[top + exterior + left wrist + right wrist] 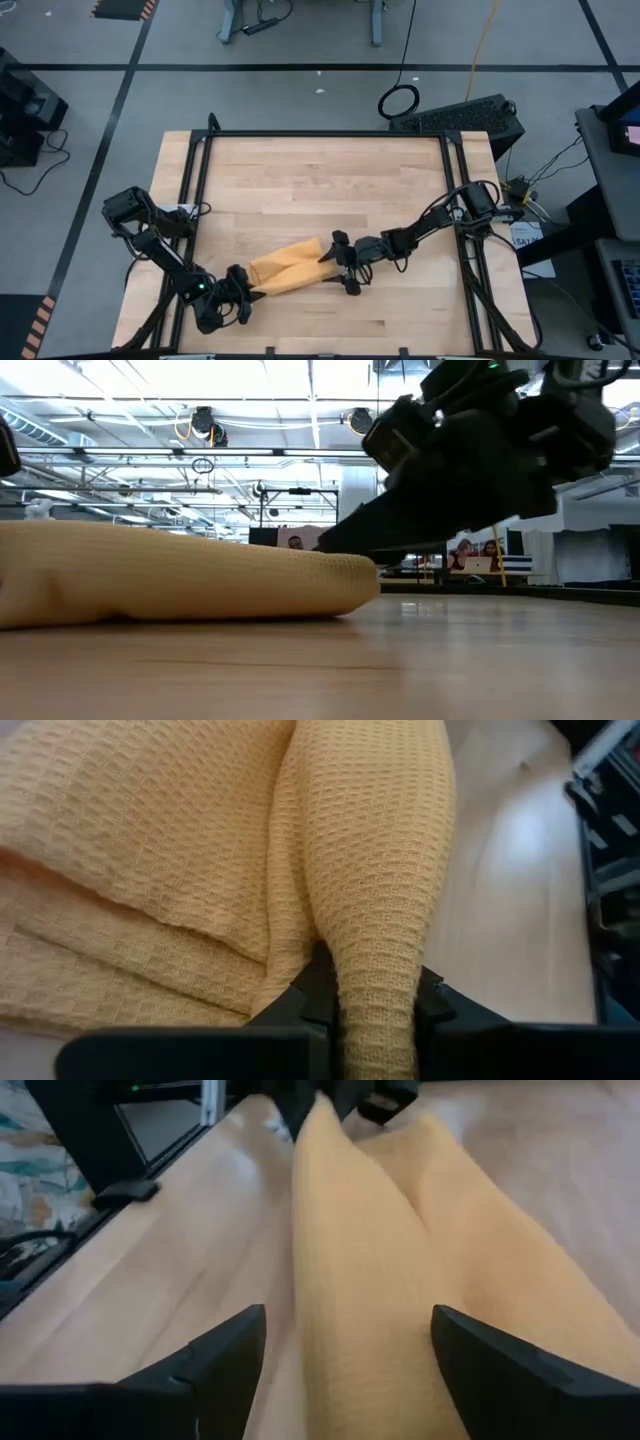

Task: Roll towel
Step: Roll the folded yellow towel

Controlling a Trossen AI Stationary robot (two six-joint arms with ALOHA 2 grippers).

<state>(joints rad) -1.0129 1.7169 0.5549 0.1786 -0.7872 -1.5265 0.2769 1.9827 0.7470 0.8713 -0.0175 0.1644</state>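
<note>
The mustard-yellow towel (290, 268) lies in a long, partly rolled bundle on the wooden table, near its front edge, and also shows in the low view (180, 575). My left gripper (245, 290) is at the towel's left end and is shut on it. My right gripper (340, 262) is open at the towel's right end. Its two fingers (225, 1360) stand on either side of the bundle (370, 1280). I cannot tell whether they touch it. The white tag is hidden. My left gripper pinches a narrow rolled fold at the towel's left end (378, 1010) between its two fingers (310, 1005). The fingers come slanting down from the table's near left and lie along the bundle. The rest of the towel lies on the table ahead of them, slack.
A black metal frame (320, 134) runs along the table's far, left and right edges. Bare wood (320, 190) lies beyond the towel toward the far edge. Cables and a black case (470, 115) lie on the floor past the far right corner.
</note>
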